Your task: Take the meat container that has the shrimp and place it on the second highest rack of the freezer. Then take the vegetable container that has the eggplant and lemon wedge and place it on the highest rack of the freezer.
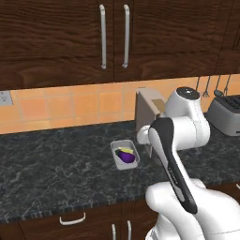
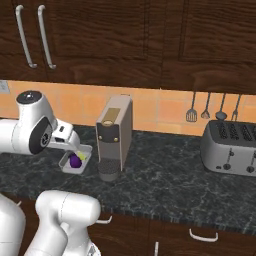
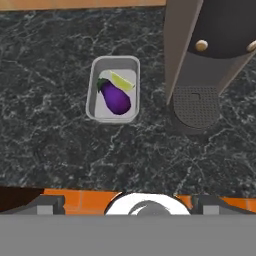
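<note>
A: The gripper stands fully open and holds nothing. In the left base view the arm [image 1: 176, 154] bends up from the lower right over the dark counter [image 1: 56, 173].

B: And the eggplant?

A: In that view the eggplant [image 1: 125, 156] lies in a small grey tray [image 1: 124, 154] on the counter, just left of the arm, with the lemon wedge [image 1: 125, 150] touching its far side. A coffee machine [image 1: 147, 112] stands behind, partly hidden by the arm, and a toaster [image 1: 226, 115] sits at the right edge.

B: The right base view?

A: The tray [image 2: 75, 160] sits left of the coffee machine [image 2: 114, 137], part hidden by the arm [image 2: 40, 131]. The eggplant [image 2: 75, 160] and the lemon wedge [image 2: 82, 156] show inside. The toaster [image 2: 231, 146] is well apart to the right.

B: The hand view?

A: It looks down on the tray [image 3: 113, 90], with the eggplant [image 3: 116, 98] and lemon wedge [image 3: 122, 81] side by side, and the coffee machine [image 3: 200, 60] just beside it.
</note>
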Robot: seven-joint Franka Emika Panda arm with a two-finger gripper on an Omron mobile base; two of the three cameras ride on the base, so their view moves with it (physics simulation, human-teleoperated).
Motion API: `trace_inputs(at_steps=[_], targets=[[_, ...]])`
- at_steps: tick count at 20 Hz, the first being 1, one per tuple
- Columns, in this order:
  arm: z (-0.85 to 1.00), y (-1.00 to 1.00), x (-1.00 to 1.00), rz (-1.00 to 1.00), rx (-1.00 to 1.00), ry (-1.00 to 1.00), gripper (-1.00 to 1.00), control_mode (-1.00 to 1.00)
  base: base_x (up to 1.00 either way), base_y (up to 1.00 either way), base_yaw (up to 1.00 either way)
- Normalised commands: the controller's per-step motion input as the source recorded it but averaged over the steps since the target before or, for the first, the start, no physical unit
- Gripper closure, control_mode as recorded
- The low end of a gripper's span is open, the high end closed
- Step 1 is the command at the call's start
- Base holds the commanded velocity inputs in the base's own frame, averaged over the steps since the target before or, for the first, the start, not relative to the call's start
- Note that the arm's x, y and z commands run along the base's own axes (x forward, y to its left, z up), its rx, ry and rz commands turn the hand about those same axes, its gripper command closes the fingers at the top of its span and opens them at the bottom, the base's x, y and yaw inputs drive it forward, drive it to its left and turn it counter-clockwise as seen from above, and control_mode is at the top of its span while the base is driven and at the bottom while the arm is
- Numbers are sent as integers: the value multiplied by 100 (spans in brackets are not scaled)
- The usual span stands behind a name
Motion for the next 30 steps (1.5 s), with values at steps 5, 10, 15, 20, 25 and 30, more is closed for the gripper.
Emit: trace_inputs(at_steps=[5,10,15,20,25,30], targets=[[-64,2,26,-8,-1,2,-100,-100,0,0,0],[-60,8,39,-8,0,1,-100,-100,0,0,0],[-22,2,51,-18,0,12,-100,-100,0,0,0],[0,-2,35,-21,0,18,-100,-100,0,0,0],[-37,0,20,-10,0,12,-100,-100,0,0,0],[-56,0,27,-7,0,2,-100,-100,0,0,0]])
